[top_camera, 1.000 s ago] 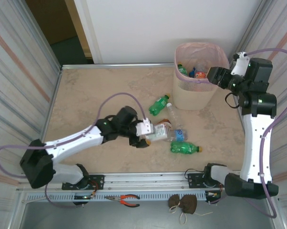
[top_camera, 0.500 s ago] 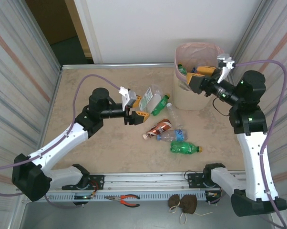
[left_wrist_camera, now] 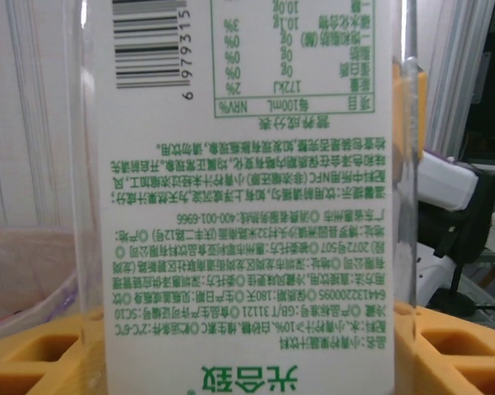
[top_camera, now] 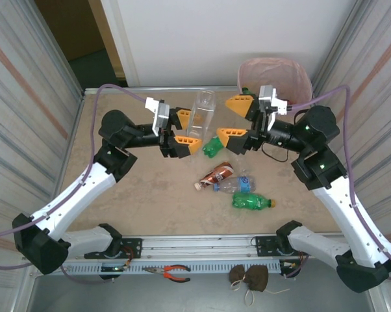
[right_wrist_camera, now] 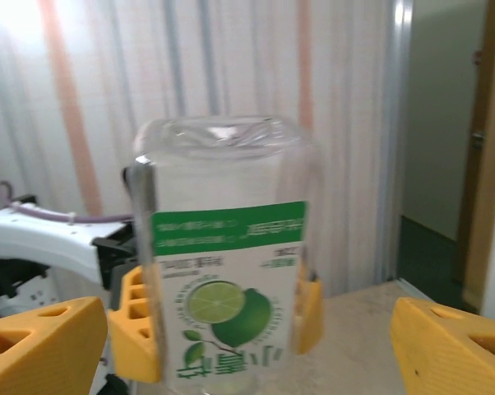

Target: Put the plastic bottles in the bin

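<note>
Cannot read the fine green print on the held bottle (left_wrist_camera: 247, 247), cropped at 2 edges in the left wrist view. Blurred and cut at the bottom from the right wrist. Cannot see the lower part of the bin (top_camera: 298, 73), behind the right gripper (top_camera: 236, 119).

Five plastic bottles (top_camera: 252, 202) are lying on the worktop (top_camera: 130, 149); a sixth bottle (top_camera: 204, 110) is being held up; one bin (top_camera: 294, 70) is standing far right.

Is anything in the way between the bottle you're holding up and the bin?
Yes. The open right gripper hangs between the clear bottle in the left gripper and the bin, facing the bottle.
</note>
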Tool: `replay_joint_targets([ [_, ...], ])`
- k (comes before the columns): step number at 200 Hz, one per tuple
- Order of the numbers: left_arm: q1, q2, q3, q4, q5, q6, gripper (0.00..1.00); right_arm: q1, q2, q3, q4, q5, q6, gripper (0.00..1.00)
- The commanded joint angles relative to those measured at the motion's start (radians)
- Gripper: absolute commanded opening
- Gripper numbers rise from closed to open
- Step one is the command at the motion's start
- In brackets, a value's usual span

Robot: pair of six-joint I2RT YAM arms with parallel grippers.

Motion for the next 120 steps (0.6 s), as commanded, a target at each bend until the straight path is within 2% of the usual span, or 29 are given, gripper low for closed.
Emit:
replay_joint_targets([
  [1, 0.001, -0.001, 0.043, 0.074, 0.035, -0.055, 0.46, 0.059, 0.043, 0.029, 0.073, -0.011, -0.027, 0.89],
  [51, -0.010, 0.002, 0.066, 0.075, 0.045, -0.060, 0.46, 0.167, 0.117, 0.077, 0.085, 0.058, -0.038, 0.87],
  [120, -0.016, -0.008, 0.063, 0.054, 0.038, -0.040, 0.45, 0.201, 0.156, 0.110, 0.122, 0.074, -0.015, 0.73],
])
